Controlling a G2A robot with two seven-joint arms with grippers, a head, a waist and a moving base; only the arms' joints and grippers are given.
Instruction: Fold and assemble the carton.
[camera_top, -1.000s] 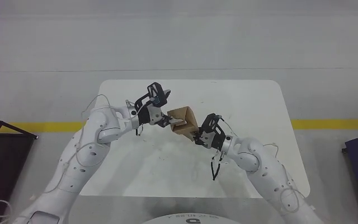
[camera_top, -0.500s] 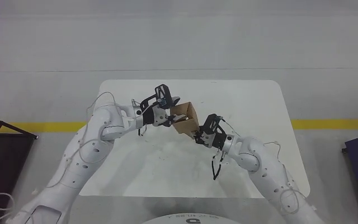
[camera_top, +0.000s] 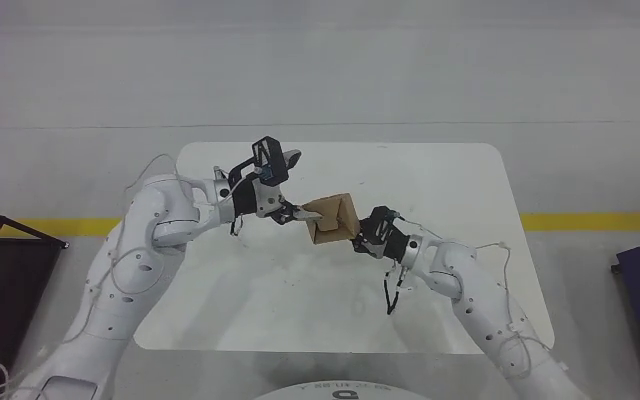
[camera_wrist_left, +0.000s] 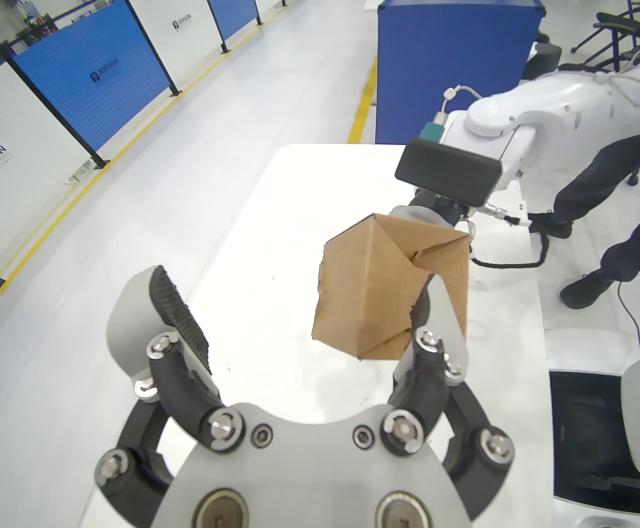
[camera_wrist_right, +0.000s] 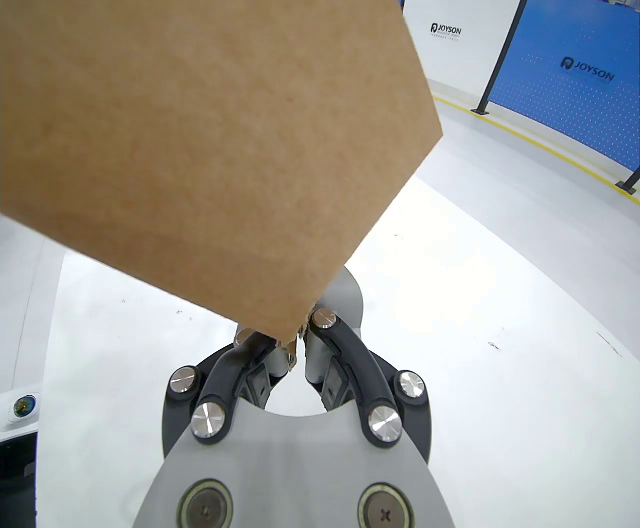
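A brown cardboard carton, partly folded, is held above the middle of the white table. My right gripper is shut on its lower corner, and the carton looms large in front of the right wrist camera. From above, the right gripper sits at the carton's right side. My left gripper is open on the other side of the carton; one of its fingers lies against a folded panel, the other stands free. In the top view the left gripper is just left of the carton.
The table's rounded edges are crossed by both arms. A blue partition stands past the table's end. A yellow line runs along the floor on both sides.
The left gripper has drawn back from the carton's opening and its wrist has turned. The carton has tipped and shifted slightly in the right gripper's hold.
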